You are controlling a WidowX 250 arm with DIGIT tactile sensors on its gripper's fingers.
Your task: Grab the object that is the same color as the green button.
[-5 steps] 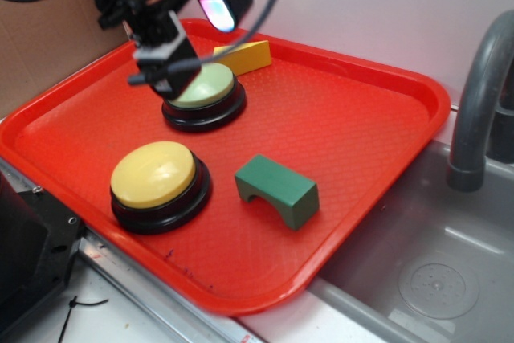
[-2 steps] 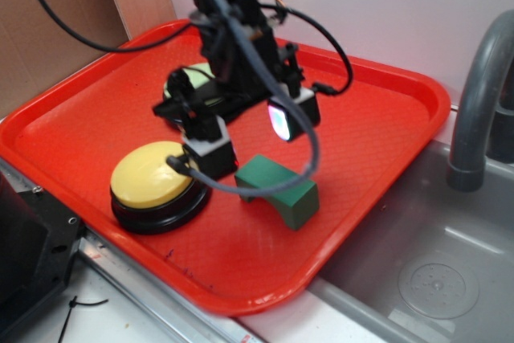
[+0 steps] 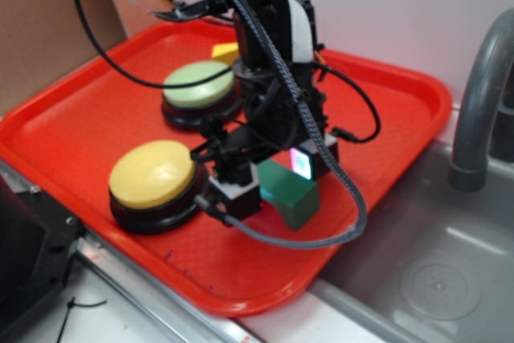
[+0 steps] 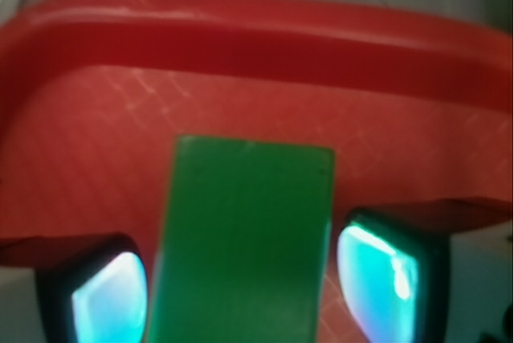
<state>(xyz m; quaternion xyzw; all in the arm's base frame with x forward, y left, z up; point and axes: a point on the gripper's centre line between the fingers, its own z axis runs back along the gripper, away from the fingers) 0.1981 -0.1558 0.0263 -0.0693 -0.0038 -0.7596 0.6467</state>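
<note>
The dark green bridge block lies on the red tray, right of the yellow button. My gripper is lowered over it, open, with one finger on each side. In the wrist view the block fills the space between my two glowing pads, with small gaps on both sides; my gripper is not touching it. The pale green dome button on its black base sits at the tray's back left, partly behind the arm.
A yellow dome button stands just left of my gripper. A yellow wedge block peeks out behind the arm. A grey sink and faucet lie to the right. Brown cardboard stands at the back left.
My gripper has moved from above the green button forward and right, and down over the green block, which now sits between the fingers. The block has not moved.
</note>
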